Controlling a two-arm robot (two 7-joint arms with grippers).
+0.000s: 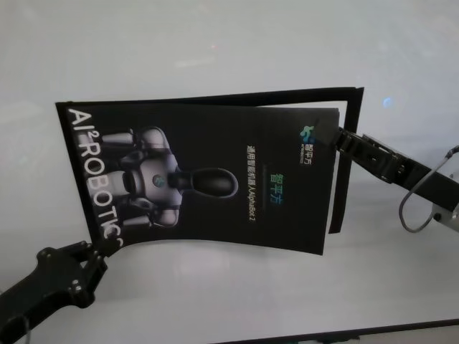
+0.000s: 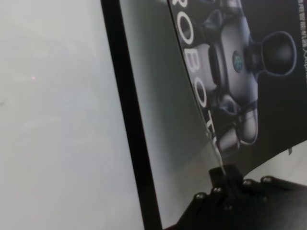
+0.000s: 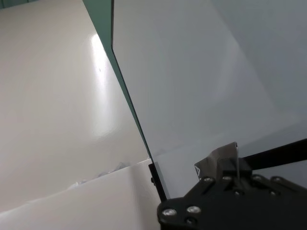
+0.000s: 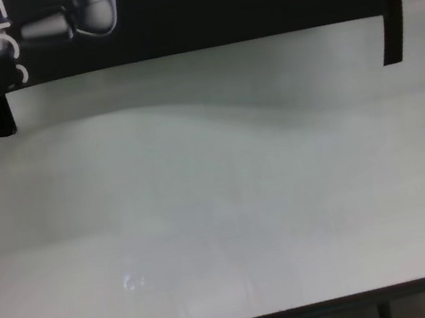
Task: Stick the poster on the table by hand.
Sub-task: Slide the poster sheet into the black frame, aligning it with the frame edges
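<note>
Both grippers, left [image 1: 92,252] and right [image 1: 324,133], are pinching opposite poster [image 1: 208,179] corners, holding it bowed between them above the table [image 1: 215,50].

The poster [image 1: 208,179] is a thin, flexible sheet, paper-like, with a glossy black printed face carrying white lettering and a grey-white robot image; it bows rather than lying flat. Its reverse, seen in the right wrist view, is plain, pale and smooth [image 3: 192,86]. The table [image 1: 215,43] has a smooth white top with a soft sheen that returns diffuse reflections. The narrow black strips [image 1: 344,158] on the tabletop look matt, possibly tape, though the view is too poor to confirm. The left gripper [image 1: 92,252] and right gripper [image 1: 324,133] have matt black housings, apparently plastic, with small bright metal screw heads [image 3: 169,212].
</note>
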